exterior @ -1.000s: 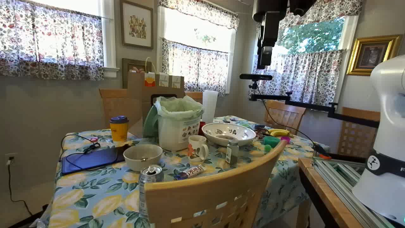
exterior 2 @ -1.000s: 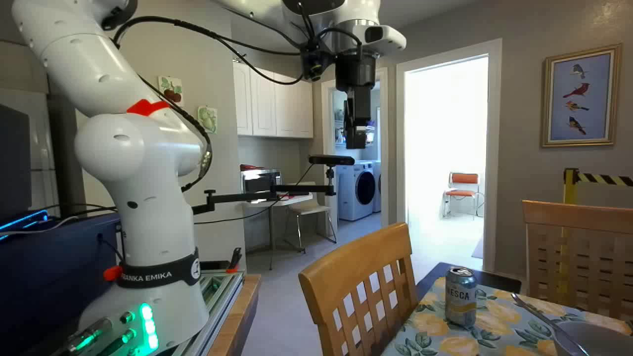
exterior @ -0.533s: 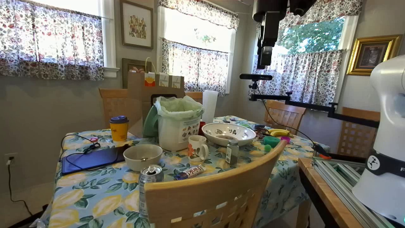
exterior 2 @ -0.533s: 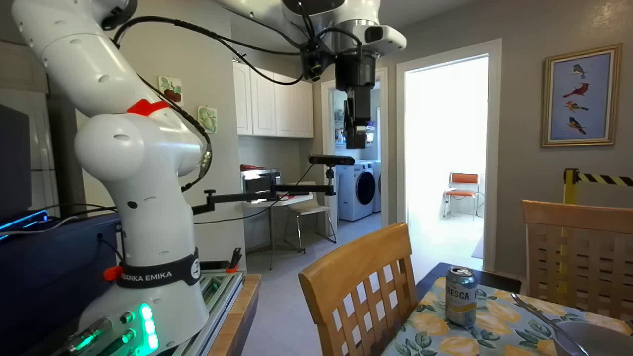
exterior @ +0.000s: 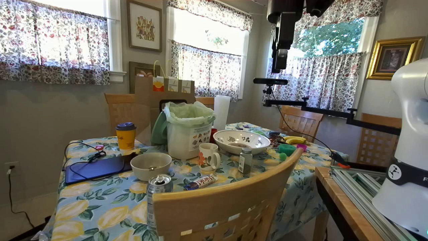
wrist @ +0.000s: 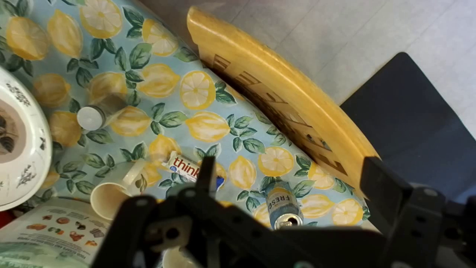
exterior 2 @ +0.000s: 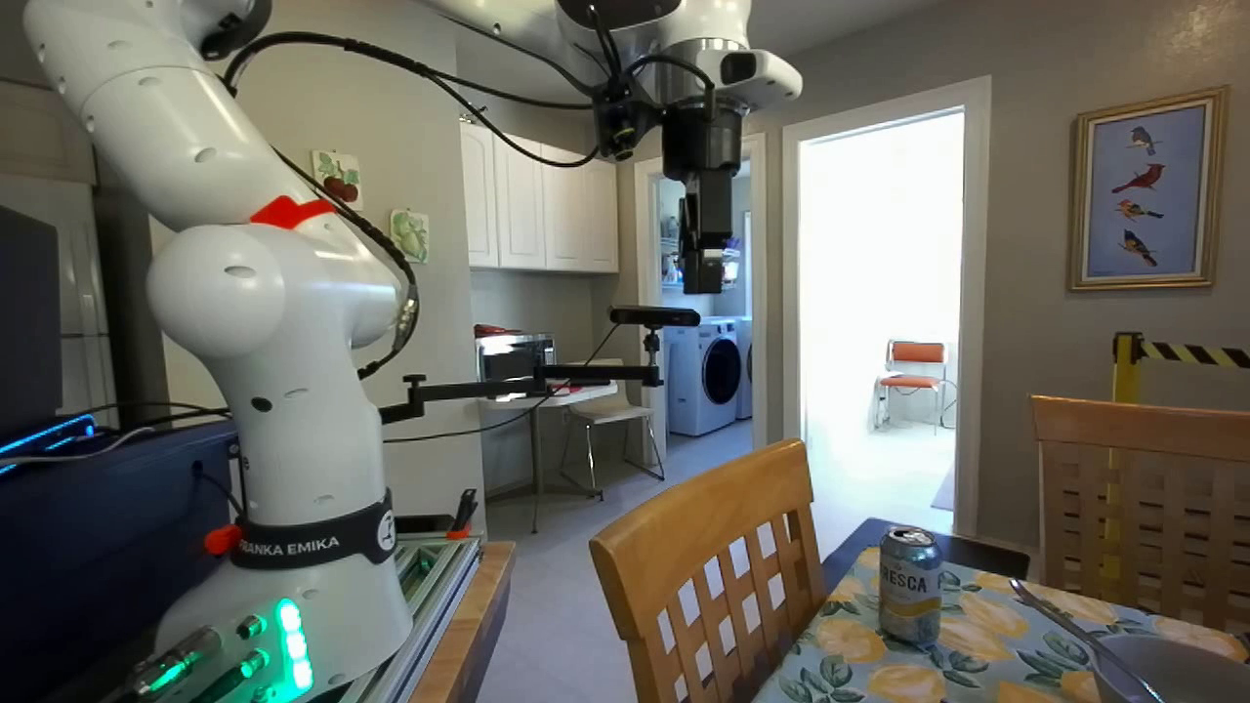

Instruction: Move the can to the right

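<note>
Looking over a dining table (exterior: 100, 201), dressed in a lemon-print tablecloth (wrist: 238, 108). Noting a white Franka Panda arm (exterior 2: 303, 342), raised high. Coming next to a wooden chair (exterior 2: 703, 513) with a lattice back, close against the table edge. Passing on to a brown paper bag (exterior: 147, 97), standing behind a white bin (exterior: 182, 144) with a pale green liner (exterior: 190, 113). Finding, just beside the bin, a wide floral-patterned bowl (exterior: 227, 145).

Meeting the black Robotiq gripper (wrist: 289, 169), hanging well above the tabletop, pointing straight down, with fingers wide apart in the wrist view.

Moving down in size to a pale grey bowl (exterior: 142, 171), a dark-lidded yellow takeaway cup (exterior: 126, 139), well behind that bowl in an exterior view, and a flower-painted mug (exterior: 206, 159) in front of the bin.

Arriving at the Fresca can (exterior 2: 910, 591): upright on the tablecloth, between the chair and the grey bowl, well apart from the gripper. Seeing it partly hidden by the chair back in an exterior view, and between the spread fingers, far below them, in the wrist view.

Dropping to a clear jar (exterior: 245, 162) with a pale lid near the mug, a wrapped bar (wrist: 184, 166) marked "think" lying between mug and can, and a slim metal utensil (exterior 2: 1084, 636) over the grey bowl's rim, fork or spoon impossible to tell
</note>
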Robot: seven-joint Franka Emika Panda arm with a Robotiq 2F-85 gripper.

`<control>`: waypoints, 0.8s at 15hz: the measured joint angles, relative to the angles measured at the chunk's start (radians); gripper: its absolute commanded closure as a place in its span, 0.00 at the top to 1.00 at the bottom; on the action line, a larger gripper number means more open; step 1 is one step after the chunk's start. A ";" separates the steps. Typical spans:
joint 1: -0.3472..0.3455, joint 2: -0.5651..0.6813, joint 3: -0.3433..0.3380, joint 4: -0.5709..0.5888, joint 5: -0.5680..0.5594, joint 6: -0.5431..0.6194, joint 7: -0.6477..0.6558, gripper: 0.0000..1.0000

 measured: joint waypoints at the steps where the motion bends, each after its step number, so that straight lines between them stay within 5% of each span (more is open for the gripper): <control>1: 0.000 0.000 0.000 0.000 0.000 0.000 0.000 1.00; 9: 0.000 0.000 0.001 0.000 0.000 0.005 0.004 1.00; 12: 0.000 0.011 0.019 0.001 0.005 0.099 0.069 1.00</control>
